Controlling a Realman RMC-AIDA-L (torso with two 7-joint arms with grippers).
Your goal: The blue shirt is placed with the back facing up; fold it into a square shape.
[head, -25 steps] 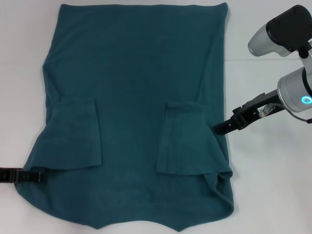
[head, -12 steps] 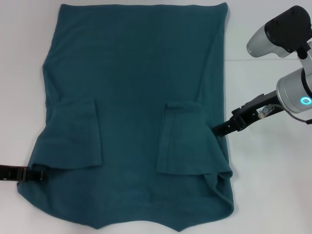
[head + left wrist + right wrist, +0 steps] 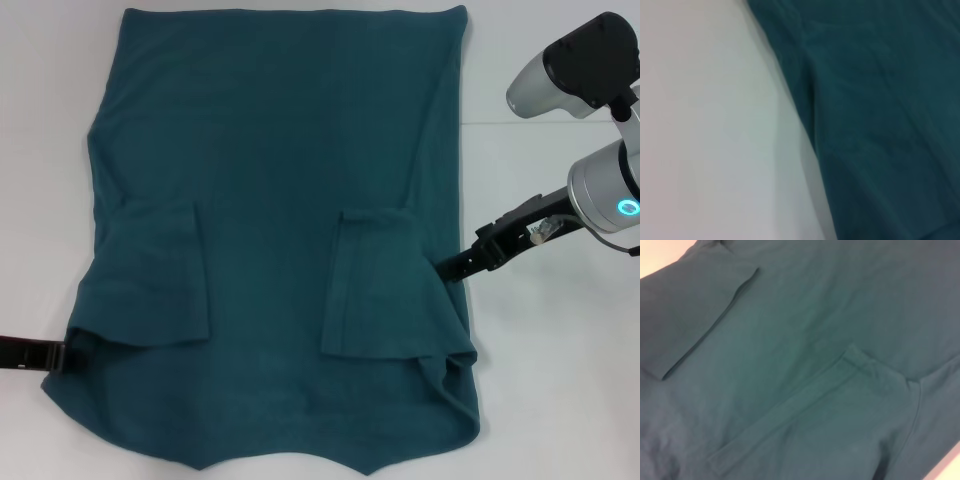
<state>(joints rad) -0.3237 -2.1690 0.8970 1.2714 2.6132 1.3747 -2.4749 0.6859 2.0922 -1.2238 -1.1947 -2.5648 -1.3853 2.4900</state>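
The blue shirt (image 3: 270,200) lies spread flat on the white table (image 3: 560,400), plain side up. Both sleeves are folded inward, the left sleeve (image 3: 150,275) and the right sleeve (image 3: 375,290). My left gripper (image 3: 55,354) lies low on the table at the shirt's lower left edge, its tip meeting the cloth. My right gripper (image 3: 445,267) reaches in from the right and hovers above the shirt's right edge beside the folded sleeve. The left wrist view shows the shirt (image 3: 880,100) edge against the table. The right wrist view is filled by the shirt (image 3: 800,340) and both sleeve folds.
The right arm's silver body (image 3: 600,190) hangs over the table's right side. Bare white table (image 3: 40,150) runs along both sides of the shirt. The shirt's neckline reaches the bottom of the head view.
The left gripper's visible part has shortened at the shirt's lower left edge, and the cloth there has shifted slightly. The right gripper has stayed still at the shirt's right edge.
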